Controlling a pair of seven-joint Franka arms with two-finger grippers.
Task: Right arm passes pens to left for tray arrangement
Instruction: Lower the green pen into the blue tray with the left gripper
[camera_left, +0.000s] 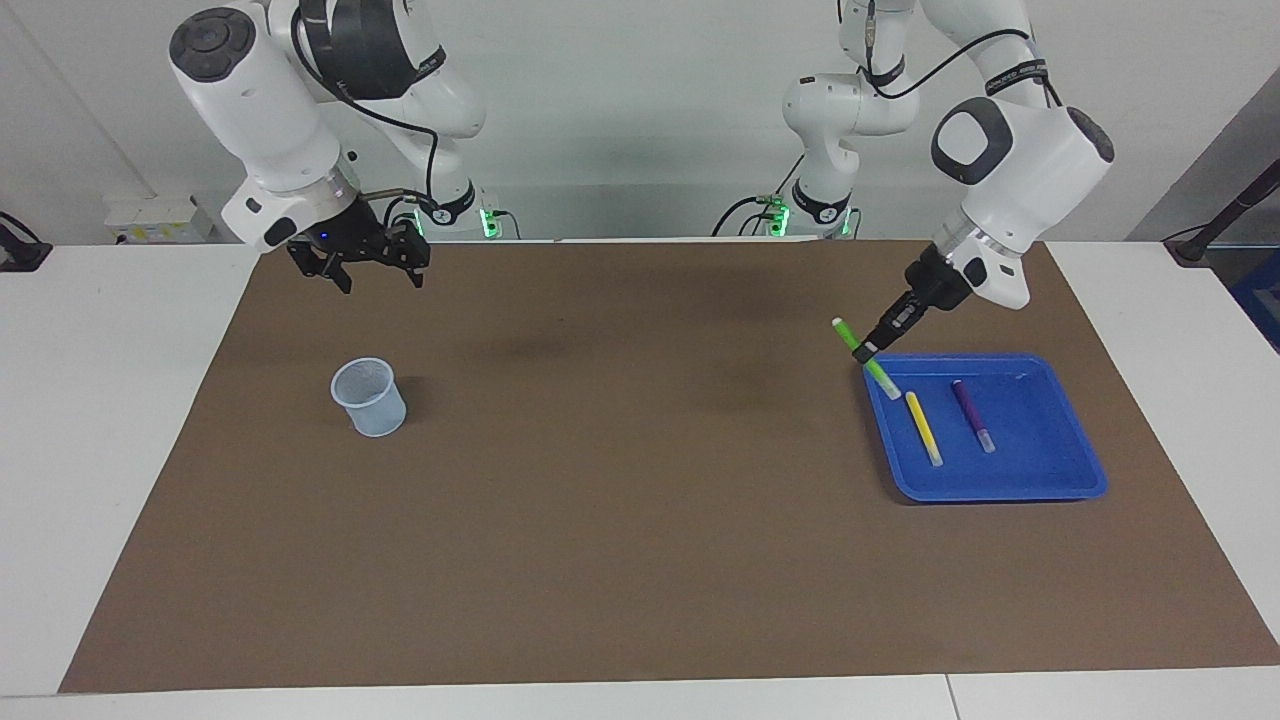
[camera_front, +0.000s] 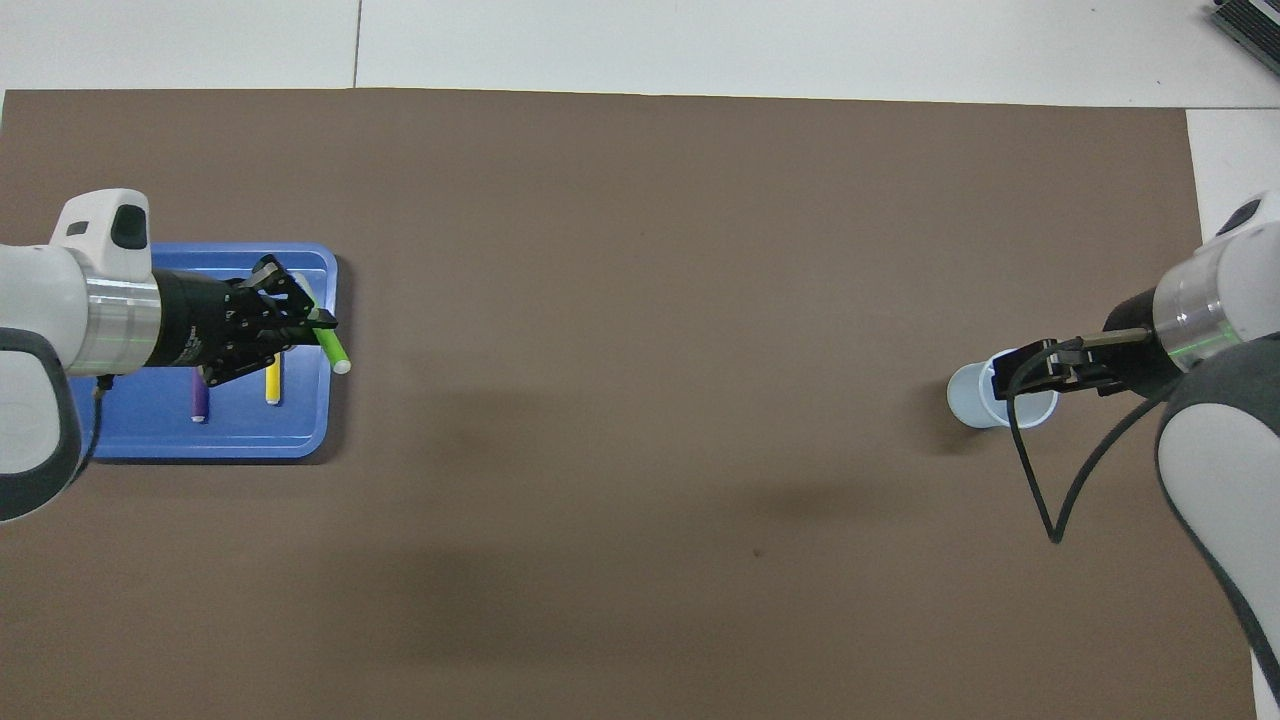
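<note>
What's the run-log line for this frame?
left gripper: shut on green pen, over tray edge | right gripper: open, empty | tray: yellow pen, purple pen

Robotics lab; two white arms (camera_left: 1010, 170) at a brown-matted table (camera_left: 600, 500)

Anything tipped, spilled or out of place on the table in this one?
Nothing stands out. The yellow pen and purple pen lie side by side in the blue tray; the left tool holds the green pen over the tray's edge. The cup stands upright and the right tool hangs open.
</note>
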